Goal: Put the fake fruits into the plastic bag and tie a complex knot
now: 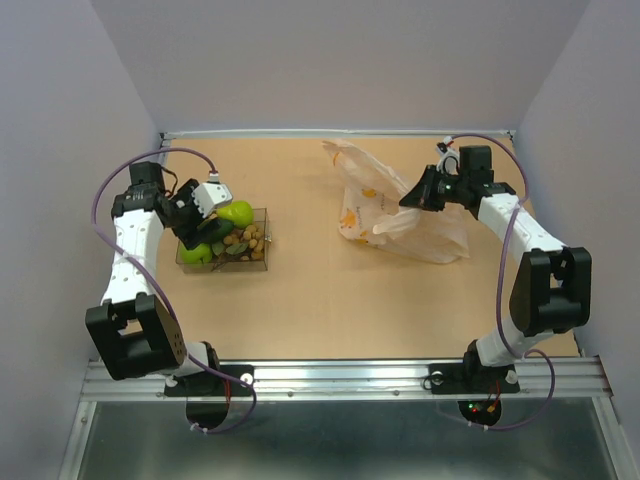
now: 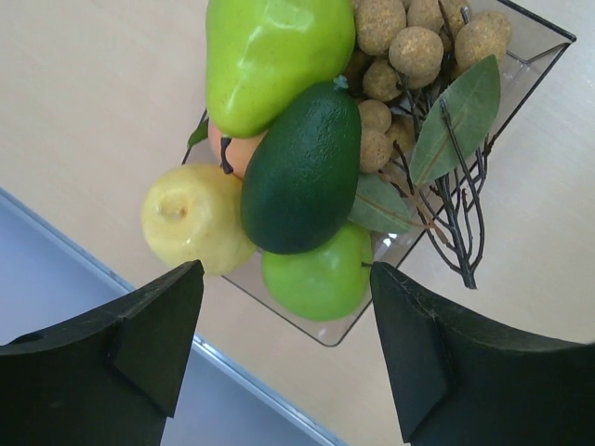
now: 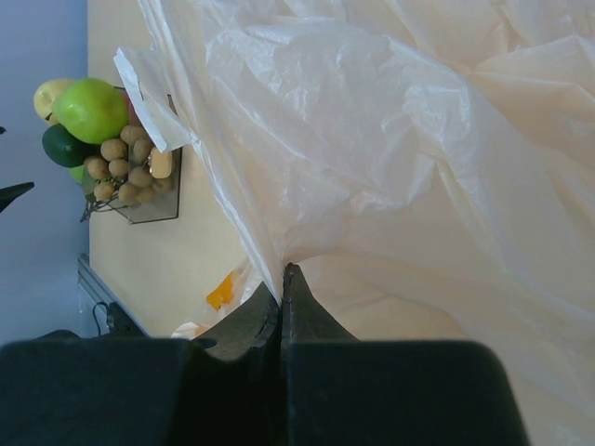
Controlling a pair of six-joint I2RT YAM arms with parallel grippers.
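From above, my left gripper (image 1: 203, 222) hangs over the clear tray (image 1: 262, 262) at the left of the table (image 1: 300, 310), where the fake fruits (image 1: 238, 238) sit heaped, and my own arm covers part of that heap. The plastic bag (image 1: 400, 225) lies well apart on the right, and my right gripper (image 1: 410, 197) meets its upper fold. At my left wrist, my fingers (image 2: 139, 334) stand wide apart with nothing between them. Below them are a pear (image 2: 270, 56), an avocado (image 2: 302, 172), a yellow apple (image 2: 191, 218), a green apple (image 2: 316, 279), an orange piece mostly hidden, and tan balls (image 2: 409, 46) with a leaf (image 2: 456, 116) and twigs. The picture cuts off the tray's far end. At my right wrist, my fingers (image 3: 307, 325) are pinched together on a gather of the plastic bag (image 3: 372, 167), which fills most of the frame. The tray (image 3: 158, 209) shows small at the left edge.
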